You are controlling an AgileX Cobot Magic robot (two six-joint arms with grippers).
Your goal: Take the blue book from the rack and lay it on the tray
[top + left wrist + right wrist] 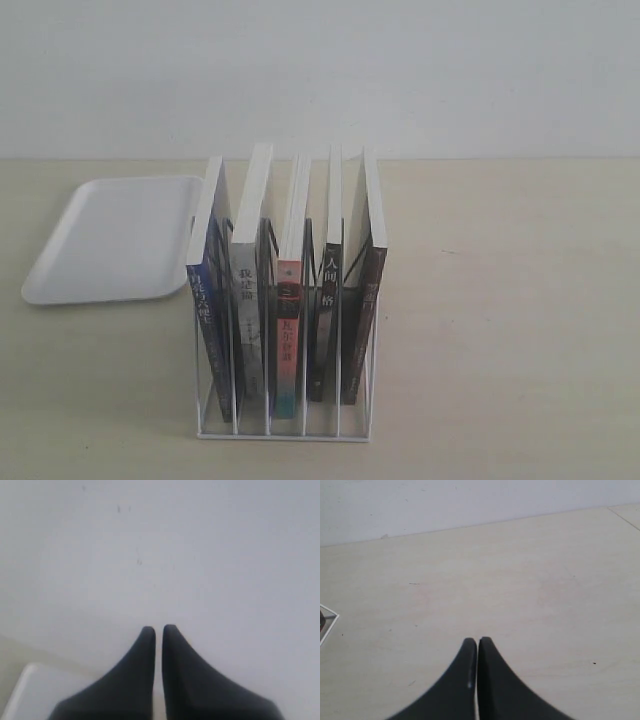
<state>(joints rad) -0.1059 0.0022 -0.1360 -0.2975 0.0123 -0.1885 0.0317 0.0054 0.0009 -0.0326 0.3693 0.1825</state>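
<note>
- Nearest you, the rack (285,436) stands on the table (500,300) with all five slots filled. Nothing is lifted out yet, so the step in hand is the reach and grasp.
- The blue book (203,300) sits in the rack's leftmost slot. It leans outward to the left, its top away from the pale-spined book (247,320) beside it. Use that gap: I judge that a pinch on the top edge, then a straight pull upward, keeps the wires from snagging the thin cover.
- Expect the rack to tip or slide if you drag sideways, so lift clear of the dividers before you swing.
- Behind and to the left of the rack lies the tray (110,240), near enough for a short carry. Lay the book flat inside its rim.
- Neither arm shows in the exterior view. The left gripper (158,628) has its fingers drawn nearly together with only a thin slit between, and it holds nothing. Open it before you descend.
- The right gripper (477,640) is pressed closed and empty, over the table.
</note>
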